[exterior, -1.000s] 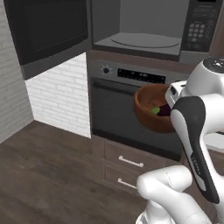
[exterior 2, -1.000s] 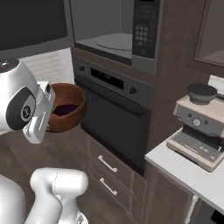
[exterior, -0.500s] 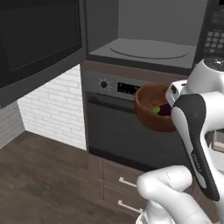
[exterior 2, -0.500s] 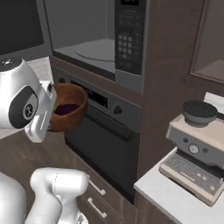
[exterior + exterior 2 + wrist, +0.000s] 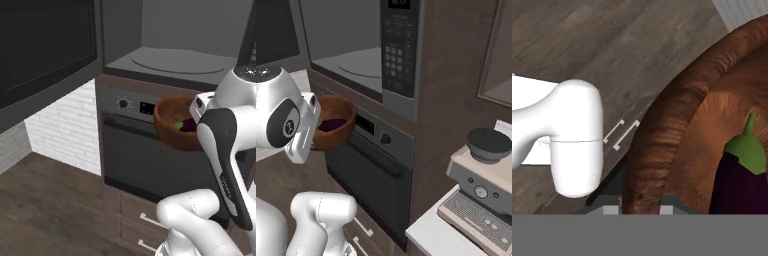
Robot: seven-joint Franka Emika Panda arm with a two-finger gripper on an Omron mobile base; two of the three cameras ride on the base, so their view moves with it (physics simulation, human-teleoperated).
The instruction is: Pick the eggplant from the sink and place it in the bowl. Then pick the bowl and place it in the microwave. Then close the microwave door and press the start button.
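Note:
My gripper (image 5: 641, 207) is shut on the thick rim of the reddish-brown wooden bowl (image 5: 662, 140) and holds it up in the air. The rim runs between the two finger tips. The dark purple eggplant (image 5: 739, 185), with its green stem end, lies inside the bowl. From the base, the bowl (image 5: 172, 127) (image 5: 331, 127) hangs in front of the oven, just below the open microwave (image 5: 175, 62) (image 5: 356, 55). The eggplant (image 5: 189, 125) (image 5: 332, 124) shows over its rim. The microwave door (image 5: 45, 55) stands swung open at the left. The keypad (image 5: 398, 62) is at the cavity's right.
A black oven (image 5: 135, 150) (image 5: 376, 165) with a knob and a bar handle sits under the microwave, with drawers below it. A coffee machine (image 5: 481, 185) stands on the counter at the right. White brick wall (image 5: 60, 130) and wooden floor lie to the left.
The whole picture has shifted: the base has driven closer to the microwave, which now looms larger. The bowl with the eggplant stays in the gripper's hold.

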